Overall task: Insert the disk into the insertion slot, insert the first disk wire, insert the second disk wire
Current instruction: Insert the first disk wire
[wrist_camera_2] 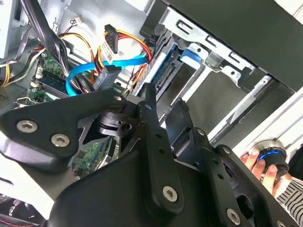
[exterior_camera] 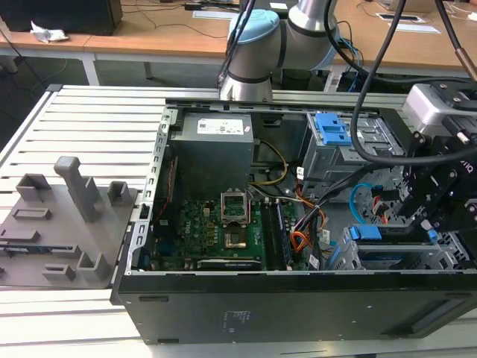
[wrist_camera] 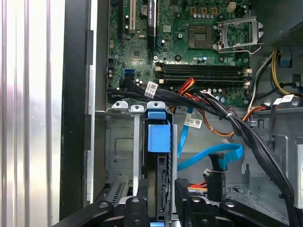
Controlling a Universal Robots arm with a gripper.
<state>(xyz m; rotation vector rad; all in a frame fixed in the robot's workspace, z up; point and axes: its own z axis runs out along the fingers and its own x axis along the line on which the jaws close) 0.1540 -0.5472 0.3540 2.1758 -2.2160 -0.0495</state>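
The disk [wrist_camera: 160,182] stands edge-on inside the insertion slot [wrist_camera: 118,151], its blue carrier tab [wrist_camera: 158,136] at the left end in the exterior view. In the exterior view the disk [exterior_camera: 391,240] sits in the cage at the case's front right, with my gripper [exterior_camera: 426,212] just above its right end. The gripper [wrist_camera: 162,208] is open, its fingers [wrist_camera_2: 150,111] either side of the disk's right end. The first disk wire [wrist_camera_2: 110,40] and the second disk wire [wrist_camera_2: 80,73] hang loose beside the slot, their plugs free. The light-blue loop [wrist_camera: 213,157] lies near the gripper.
A thick black cable bundle [wrist_camera: 227,118] crosses above the slot. The motherboard [exterior_camera: 216,227] fills the case's middle. A larger cage with a blue latch [exterior_camera: 332,128] stands behind. A grey fixture [exterior_camera: 67,224] lies at the exterior view's left. A person's hand [wrist_camera_2: 258,163] rests on a knob outside the case.
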